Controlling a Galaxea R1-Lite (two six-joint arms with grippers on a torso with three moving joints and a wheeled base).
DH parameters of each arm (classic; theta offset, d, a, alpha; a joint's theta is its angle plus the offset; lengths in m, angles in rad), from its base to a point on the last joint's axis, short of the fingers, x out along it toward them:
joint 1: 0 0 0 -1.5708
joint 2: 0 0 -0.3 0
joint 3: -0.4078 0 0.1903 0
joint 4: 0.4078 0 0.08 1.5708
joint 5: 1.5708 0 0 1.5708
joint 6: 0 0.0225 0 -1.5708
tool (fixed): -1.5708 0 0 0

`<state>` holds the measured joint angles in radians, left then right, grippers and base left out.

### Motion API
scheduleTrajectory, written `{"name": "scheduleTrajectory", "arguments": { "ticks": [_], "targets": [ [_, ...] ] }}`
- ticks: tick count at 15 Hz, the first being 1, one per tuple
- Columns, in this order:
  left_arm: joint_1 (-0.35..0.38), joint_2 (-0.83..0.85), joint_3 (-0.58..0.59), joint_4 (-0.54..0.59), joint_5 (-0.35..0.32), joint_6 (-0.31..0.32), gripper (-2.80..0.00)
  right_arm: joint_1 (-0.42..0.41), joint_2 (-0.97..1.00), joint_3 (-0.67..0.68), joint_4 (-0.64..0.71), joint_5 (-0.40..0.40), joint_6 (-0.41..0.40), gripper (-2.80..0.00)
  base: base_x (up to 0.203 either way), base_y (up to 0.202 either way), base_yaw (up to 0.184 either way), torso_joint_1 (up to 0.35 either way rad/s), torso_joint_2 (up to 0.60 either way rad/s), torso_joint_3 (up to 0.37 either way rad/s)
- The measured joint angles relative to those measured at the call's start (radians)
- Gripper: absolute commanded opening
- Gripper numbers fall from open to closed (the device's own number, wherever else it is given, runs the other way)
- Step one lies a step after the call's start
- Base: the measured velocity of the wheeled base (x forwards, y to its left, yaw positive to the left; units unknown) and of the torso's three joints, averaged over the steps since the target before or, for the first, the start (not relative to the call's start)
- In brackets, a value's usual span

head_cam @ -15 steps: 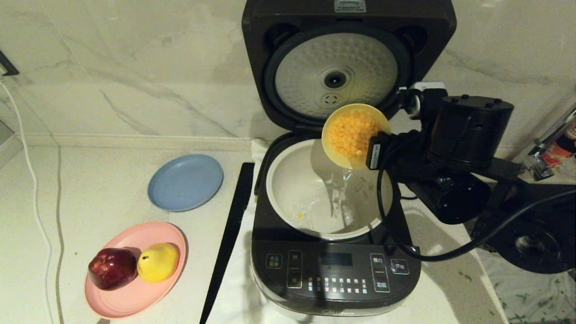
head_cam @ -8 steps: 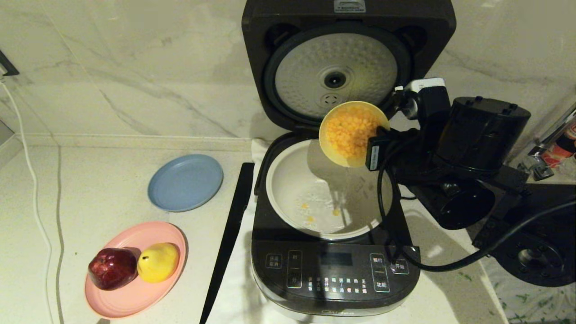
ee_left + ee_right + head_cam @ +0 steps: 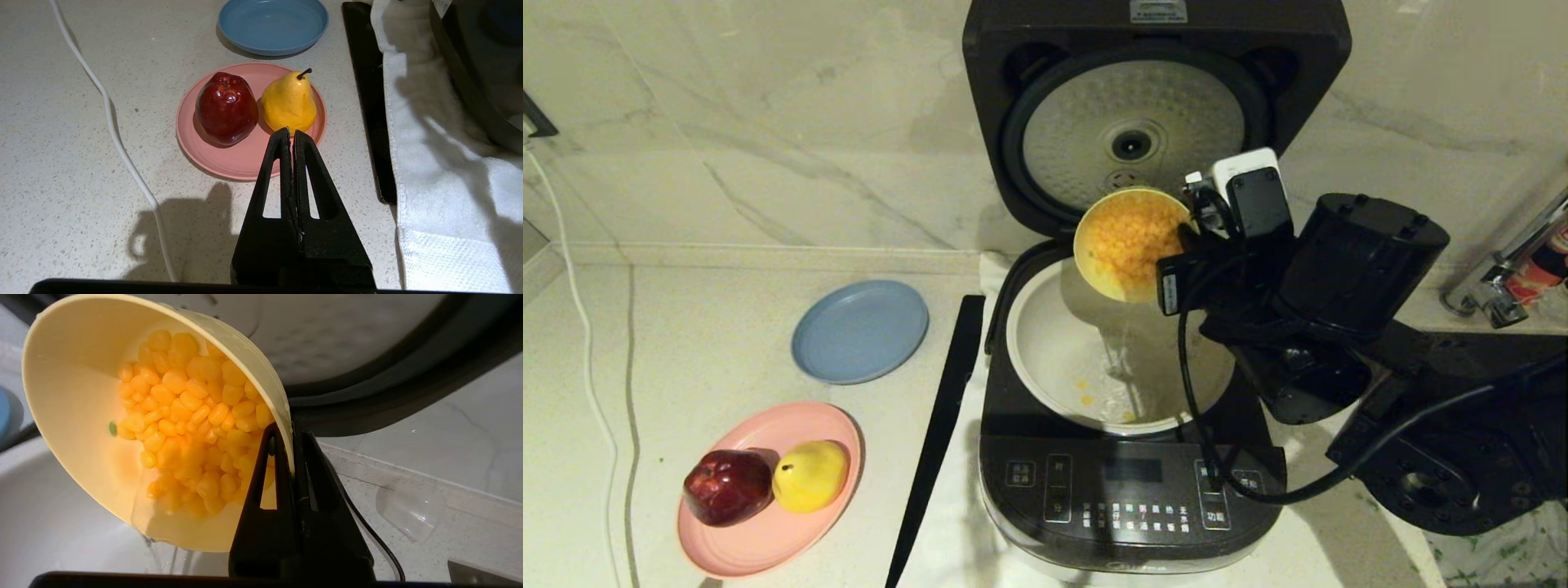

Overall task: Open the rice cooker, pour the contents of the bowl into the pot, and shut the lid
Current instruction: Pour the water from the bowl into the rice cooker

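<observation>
Bowl [image 3: 1112, 273] (smooth pale plastic) tipped, pinched by right gripper [image 3: 291, 457].

Pale speckled stone countertop [image 3: 711, 343], runs back to a white marble-look wall [image 3: 768, 122] with grey veining. Thin raised ledge where the two meet. White cable [image 3: 118, 139] trails across the counter on the left, thin dark seam beside it. White towel [image 3: 441, 183] spread on the counter, long black strip [image 3: 939, 425] lying along its left edge. Chrome tap [image 3: 1494, 286] at far right against the wall. Warm light from above, hard shadows on the counter.
</observation>
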<state>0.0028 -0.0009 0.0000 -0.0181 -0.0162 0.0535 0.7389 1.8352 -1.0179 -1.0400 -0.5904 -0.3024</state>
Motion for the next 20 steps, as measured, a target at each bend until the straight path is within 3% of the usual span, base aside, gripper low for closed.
{"name": "scheduleTrajectory", "arguments": {
  "ticks": [7, 20],
  "targets": [
    [0.0, 0.0, 0.0, 0.0, -0.001, 0.0, -2.8, 0.002, 0.026, 0.008, 0.004, 0.004, -0.049, -2.8, 0.0, 0.0, 0.0, 0.0, 0.0, 0.0],
    [0.0, 0.0, 0.0, 0.0, 0.0, 0.0, -2.8, -0.001, 0.04, -0.024, 0.007, -0.006, -0.053, -2.8, 0.0, 0.0, 0.0, 0.0, 0.0, 0.0]
  ]
}}
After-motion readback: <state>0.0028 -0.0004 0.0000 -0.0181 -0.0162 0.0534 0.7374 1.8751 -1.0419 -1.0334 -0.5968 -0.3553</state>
